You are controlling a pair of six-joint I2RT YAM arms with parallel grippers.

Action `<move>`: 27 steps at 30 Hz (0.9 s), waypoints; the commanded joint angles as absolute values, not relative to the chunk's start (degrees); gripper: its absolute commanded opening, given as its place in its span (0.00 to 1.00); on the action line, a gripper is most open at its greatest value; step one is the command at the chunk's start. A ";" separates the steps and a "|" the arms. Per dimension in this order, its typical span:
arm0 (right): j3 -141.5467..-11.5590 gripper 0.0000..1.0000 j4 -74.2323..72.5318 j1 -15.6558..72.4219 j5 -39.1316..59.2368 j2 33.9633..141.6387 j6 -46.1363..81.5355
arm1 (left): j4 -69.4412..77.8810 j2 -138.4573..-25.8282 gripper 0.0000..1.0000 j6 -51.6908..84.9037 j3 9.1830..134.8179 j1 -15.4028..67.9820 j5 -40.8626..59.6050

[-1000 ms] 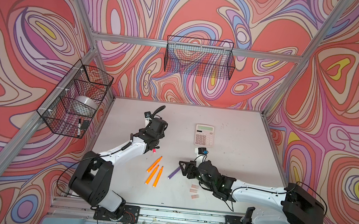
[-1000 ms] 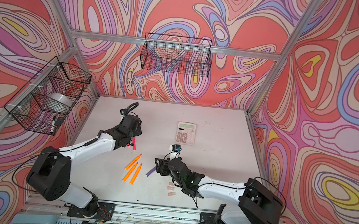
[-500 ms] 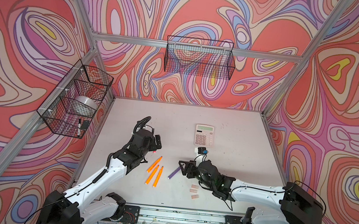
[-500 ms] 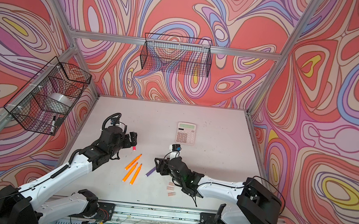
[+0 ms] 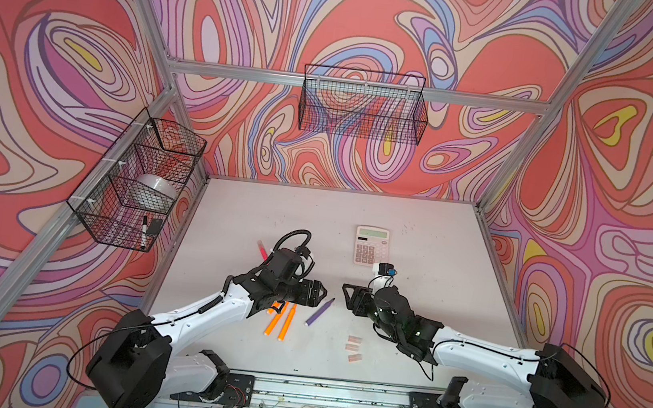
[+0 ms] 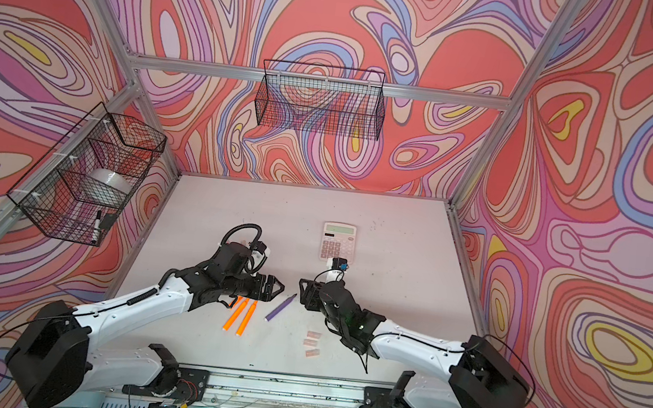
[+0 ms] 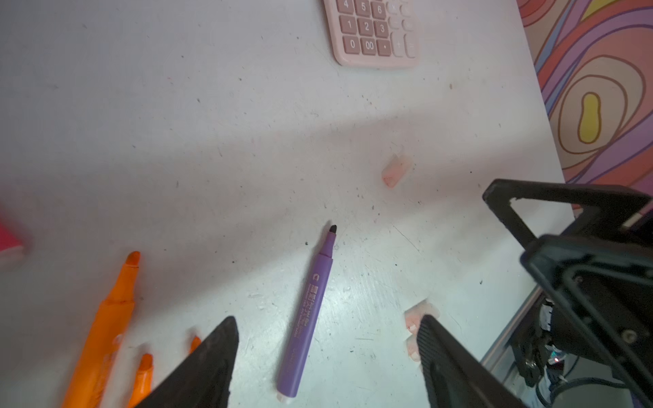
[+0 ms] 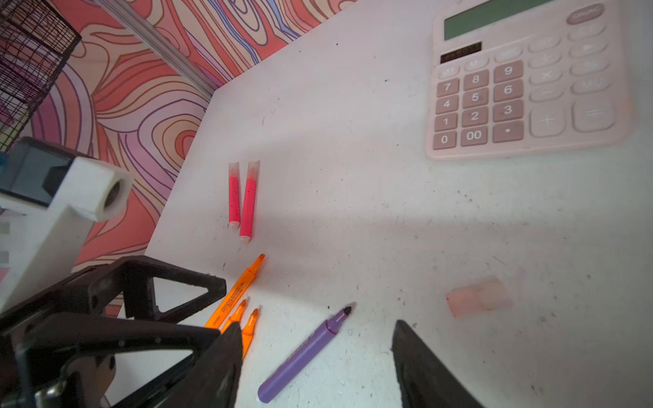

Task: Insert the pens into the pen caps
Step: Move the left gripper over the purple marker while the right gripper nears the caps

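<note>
A purple pen (image 5: 319,312) (image 6: 280,308) lies uncapped on the table, under the gap between my two grippers. My left gripper (image 5: 317,292) (image 7: 328,319) is open and empty, over the tips of the orange pens (image 5: 282,322) (image 8: 240,286). Facing it, my right gripper (image 5: 347,297) (image 8: 316,325) is open and empty too. Three loose pen caps (image 5: 353,347) (image 6: 312,342) lie near the front, beside the right arm. A further cap (image 8: 477,298) (image 7: 395,171) lies under the right gripper. Two pink pens (image 8: 242,201) wearing caps lie side by side at the back left.
A pink calculator (image 5: 371,245) (image 8: 530,81) sits behind the right gripper. Wire baskets hang on the left wall (image 5: 139,183) and the back wall (image 5: 363,104); the left one holds a tape roll and a black marker.
My left arm has swung from the pink pens at the back left to the middle, and now faces the right gripper. The right gripper's jaws have narrowed a little. The right arm has barely moved.
</note>
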State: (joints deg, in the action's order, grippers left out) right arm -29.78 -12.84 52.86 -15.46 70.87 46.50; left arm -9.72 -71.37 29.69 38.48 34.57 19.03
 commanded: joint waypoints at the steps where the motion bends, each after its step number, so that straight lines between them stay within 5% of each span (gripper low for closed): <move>1: -28.22 0.68 -10.02 52.22 -16.43 69.03 47.38 | -9.23 -71.60 0.81 30.71 37.54 34.77 24.76; 13: -25.18 0.66 -9.94 52.03 -16.57 65.63 48.68 | -6.73 -74.22 0.80 32.70 36.90 35.11 29.39; 27: -25.36 0.66 -9.13 51.97 -17.46 65.65 48.65 | -16.35 -83.14 0.76 30.20 44.11 40.07 14.21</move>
